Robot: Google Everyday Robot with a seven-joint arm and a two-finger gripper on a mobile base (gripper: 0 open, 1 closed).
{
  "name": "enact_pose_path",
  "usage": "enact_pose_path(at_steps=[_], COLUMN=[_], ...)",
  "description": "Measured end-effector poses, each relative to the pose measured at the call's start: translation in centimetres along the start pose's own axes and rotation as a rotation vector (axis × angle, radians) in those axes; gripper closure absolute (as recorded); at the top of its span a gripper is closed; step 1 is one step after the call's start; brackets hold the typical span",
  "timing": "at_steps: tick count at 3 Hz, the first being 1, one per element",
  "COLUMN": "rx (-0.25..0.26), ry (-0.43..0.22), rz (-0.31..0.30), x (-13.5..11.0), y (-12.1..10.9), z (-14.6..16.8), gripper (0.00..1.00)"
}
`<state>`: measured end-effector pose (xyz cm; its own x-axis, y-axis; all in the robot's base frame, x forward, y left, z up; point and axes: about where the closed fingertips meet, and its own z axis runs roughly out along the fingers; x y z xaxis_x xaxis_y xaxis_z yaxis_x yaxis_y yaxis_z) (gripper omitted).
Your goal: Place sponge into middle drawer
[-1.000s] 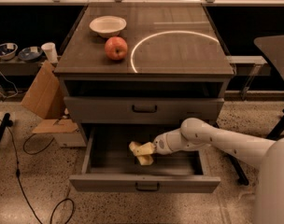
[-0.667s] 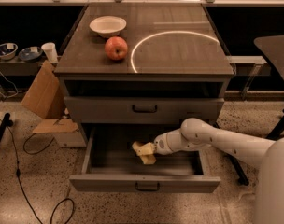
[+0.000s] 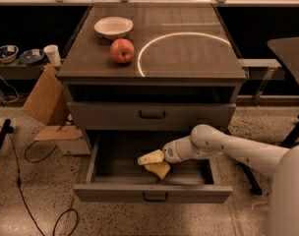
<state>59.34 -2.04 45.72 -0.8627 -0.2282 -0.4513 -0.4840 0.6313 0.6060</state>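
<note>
Sponge (image 3: 159, 170) is sitting at the tip of the pincer (image 3: 150, 160), just beneath it and touching it, low inside the pulled-out middle drawer (image 3: 115, 193). Whether the pincer is gripping the sponge cannot be told. The arm (image 3: 223, 149) is reaching in from the pincer's right. Above the pincer a shut drawer front (image 3: 198, 115) is facing out, and higher still a red apple (image 3: 122, 50) and a white bowl (image 3: 113, 27) are resting on the counter (image 3: 189, 58).
</note>
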Motion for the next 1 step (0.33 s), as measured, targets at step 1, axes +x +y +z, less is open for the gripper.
enact_pose_path(at_steps=[1], rx=[0.0], ry=[0.0], rz=[0.0], x=[0.0], y=[0.0], z=[0.0], gripper=[0.0])
